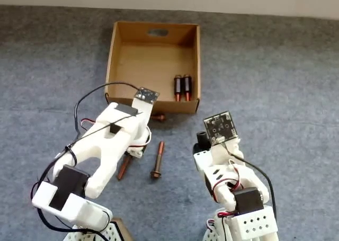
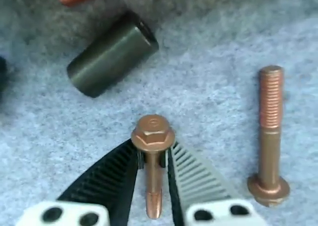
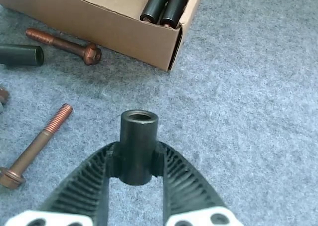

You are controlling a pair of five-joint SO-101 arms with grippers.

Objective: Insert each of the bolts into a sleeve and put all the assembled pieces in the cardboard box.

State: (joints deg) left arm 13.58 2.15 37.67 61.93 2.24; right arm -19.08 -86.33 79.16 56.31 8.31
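- The cardboard box (image 1: 150,66) sits open at the far side of the counter (image 1: 275,92). Two assembled pieces (image 1: 183,87) lie side by side in it, against its front wall near the right corner.
- My left end effector (image 2: 153,156) is closed tight on the shank of the held bolt (image 2: 152,135), just under the hex head. The threaded tip points back toward the wrist.
- My right end effector (image 3: 135,161) is clamped around the lower part of the held sleeve (image 3: 138,131), whose open bore faces away from the wrist.
- In the high view my left arm's white body lies over that bolt grip, which the left wrist view shows up close.
- A loose sleeve (image 2: 112,54) lies on its side on the counter, just past the held bolt.
- A loose bolt (image 1: 158,159) lies between my two arms, head toward me.
- The bolt by the box (image 3: 62,44) lies just outside the box's front wall.
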